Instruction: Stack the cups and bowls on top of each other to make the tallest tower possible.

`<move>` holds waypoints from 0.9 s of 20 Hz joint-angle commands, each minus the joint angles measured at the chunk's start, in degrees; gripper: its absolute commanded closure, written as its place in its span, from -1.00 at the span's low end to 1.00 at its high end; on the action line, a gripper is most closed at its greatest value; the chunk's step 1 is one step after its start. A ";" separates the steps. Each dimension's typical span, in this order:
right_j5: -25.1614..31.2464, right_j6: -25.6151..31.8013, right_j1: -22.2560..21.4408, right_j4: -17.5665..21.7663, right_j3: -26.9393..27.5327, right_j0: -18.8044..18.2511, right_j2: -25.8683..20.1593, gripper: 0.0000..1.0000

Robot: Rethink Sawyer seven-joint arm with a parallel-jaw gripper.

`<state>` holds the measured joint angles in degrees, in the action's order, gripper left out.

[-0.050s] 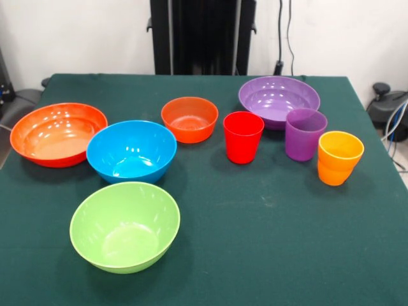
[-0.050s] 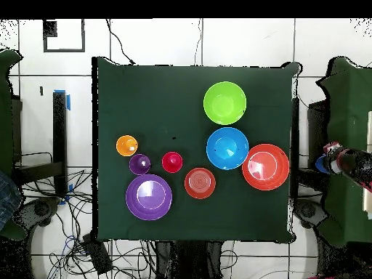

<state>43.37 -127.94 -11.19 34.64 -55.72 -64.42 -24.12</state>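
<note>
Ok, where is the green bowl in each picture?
Front view: the green bowl sits nearest the camera, lower left.
Overhead view: it is upper middle, a little right.
Shared landmark: the blue bowl is its closest neighbour in both.

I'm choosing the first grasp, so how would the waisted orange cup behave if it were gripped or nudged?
The orange cup looks like glossy plastic, so probably light, stiff and somewhat slippery. It stands upright and tall for its base, so a high sideways nudge may tip it. Its round body would likely roll once down, perhaps toward the purple cup beside it.
</note>
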 commanded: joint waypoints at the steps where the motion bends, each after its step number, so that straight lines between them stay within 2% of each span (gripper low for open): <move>1: 1.78 -8.69 -2.06 -3.41 -5.28 10.12 3.62 1.00; 9: 1.59 -16.35 -2.58 -8.14 -5.07 17.96 9.22 1.00; 15: 0.01 -19.64 -2.53 -12.51 -5.33 22.47 12.48 1.00; 18: 0.98 -18.98 -2.00 -14.10 -3.98 23.87 13.76 1.00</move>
<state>43.34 -132.21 -14.37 23.88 -56.91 -44.73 -13.04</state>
